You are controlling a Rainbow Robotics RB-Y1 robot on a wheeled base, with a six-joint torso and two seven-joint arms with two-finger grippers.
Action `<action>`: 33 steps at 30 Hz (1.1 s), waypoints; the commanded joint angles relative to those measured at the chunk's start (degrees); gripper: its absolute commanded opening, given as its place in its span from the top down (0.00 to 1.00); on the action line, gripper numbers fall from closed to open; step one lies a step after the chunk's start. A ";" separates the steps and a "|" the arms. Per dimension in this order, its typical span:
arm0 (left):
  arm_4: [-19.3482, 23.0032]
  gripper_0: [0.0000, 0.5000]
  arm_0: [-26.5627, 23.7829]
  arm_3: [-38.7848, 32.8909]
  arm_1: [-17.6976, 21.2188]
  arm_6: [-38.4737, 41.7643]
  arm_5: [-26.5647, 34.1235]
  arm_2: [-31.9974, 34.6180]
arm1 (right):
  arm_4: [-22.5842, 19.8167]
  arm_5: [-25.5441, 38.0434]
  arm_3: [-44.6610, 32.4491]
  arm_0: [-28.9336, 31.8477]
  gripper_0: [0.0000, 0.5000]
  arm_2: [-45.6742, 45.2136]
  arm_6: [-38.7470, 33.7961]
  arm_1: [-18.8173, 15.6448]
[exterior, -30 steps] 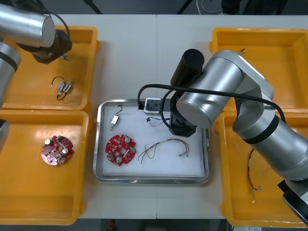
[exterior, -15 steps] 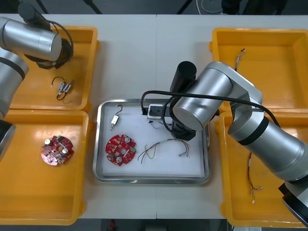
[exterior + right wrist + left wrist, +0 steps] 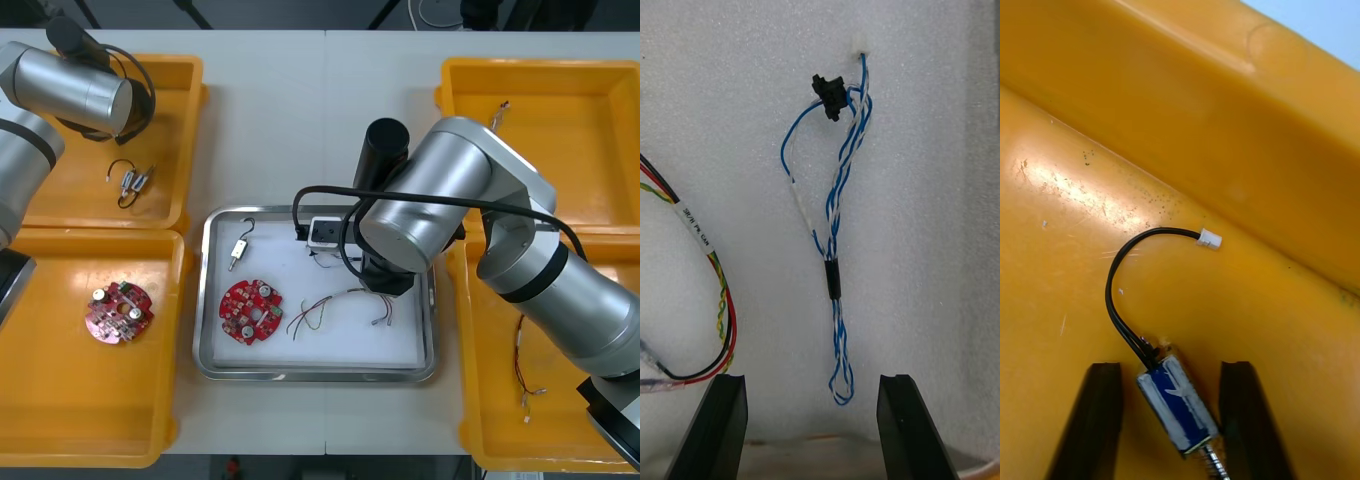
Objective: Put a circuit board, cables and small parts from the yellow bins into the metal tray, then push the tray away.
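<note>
Already in the metal tray (image 3: 212, 300): a red circuit board (image 3: 250, 311), a small metal part (image 3: 240, 250), a red and yellow cable (image 3: 722, 300) and a blue and white cable (image 3: 836, 247).

Low over the tray's white inside with the right end effector (image 3: 812, 382), wide open, holding nothing. Just past its fingertips (image 3: 722, 390), flat on the white, the blue and white cable, touching neither one. Seems done with.

Down in the far yellow bin (image 3: 60, 190) on the left side of the surface (image 3: 300, 110) with the left end effector (image 3: 1172, 367), open too, gripping nothing yet. One finger on each side of a blue metal part (image 3: 1178, 409), with a thin black cable (image 3: 1124, 270) curling off it to a white plug (image 3: 1209, 240).

Probably next: pinch this part. Likely light, hard and a bit slippery on its smooth wrap. Best to grab the fat blue body across the middle, not the floppy black cable, not the thin metal end. Squeeze gently. Lift straight up, so as not to snag the cable on the bin wall. Might roll away if bumped from one side first.
</note>
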 commanded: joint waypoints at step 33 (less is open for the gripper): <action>4.00 1.00 2.49 -33.76 5.03 -7.71 41.27 10.44 | -7.17 8.79 -28.35 15.32 0.00 -35.85 -35.79 -9.38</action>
